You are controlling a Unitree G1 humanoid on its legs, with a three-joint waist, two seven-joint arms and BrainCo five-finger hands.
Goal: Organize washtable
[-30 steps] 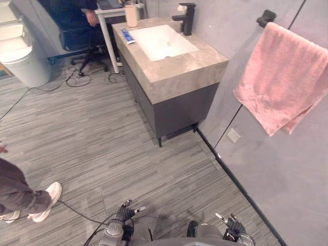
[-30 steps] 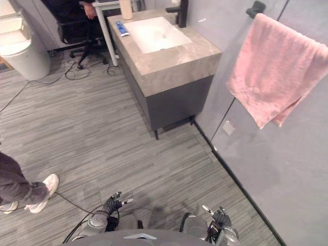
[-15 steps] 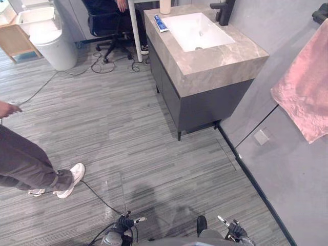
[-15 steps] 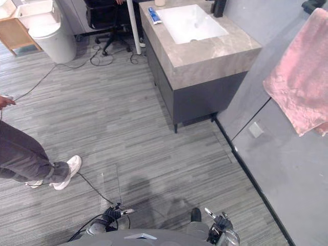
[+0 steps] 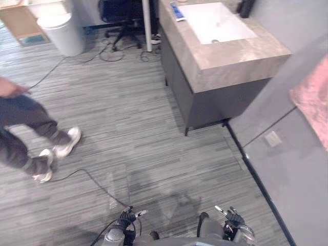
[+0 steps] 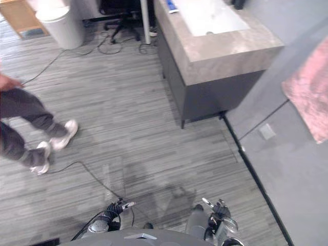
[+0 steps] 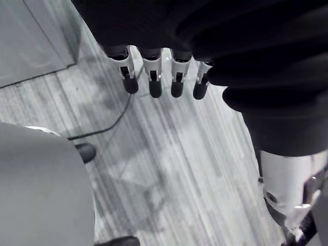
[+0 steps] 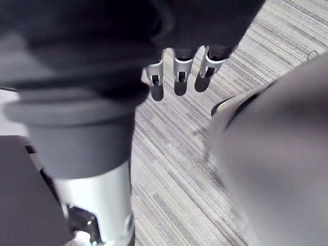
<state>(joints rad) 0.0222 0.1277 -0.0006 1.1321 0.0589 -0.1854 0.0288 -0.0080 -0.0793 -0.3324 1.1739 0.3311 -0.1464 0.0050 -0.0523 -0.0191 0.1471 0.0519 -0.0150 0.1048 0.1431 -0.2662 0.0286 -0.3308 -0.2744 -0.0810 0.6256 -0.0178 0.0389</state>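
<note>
Left eye view: I see the washtable (image 5: 241, 56) far ahead against the right-hand wall, well apart from both hands. A white sink (image 5: 218, 23) is sunk in its stone top. A blue tube (image 5: 176, 11) lies on the top just beside the sink's left edge, and a dark faucet (image 5: 247, 7) is at the far side. A pink towel (image 5: 313, 100) hangs on the wall, nearer me than the washtable. Left hand (image 5: 125, 219) and right hand (image 5: 233, 220) are low at the bottom edge over the striped floor (image 5: 133, 118), with nothing in either.

Right eye view: a person (image 6: 23, 120) is on the floor at left, legs apart, in white shoes. A white bin (image 6: 61, 23) and an office chair (image 6: 120, 13) are beyond, left of the washtable.

Left wrist view: fingers (image 7: 155, 82) hang straight and relaxed, side by side with small gaps. They're empty, with floor below.

Right wrist view: fingers (image 8: 179, 77) are loose and straight, gripping nothing, with floor under them.
</note>
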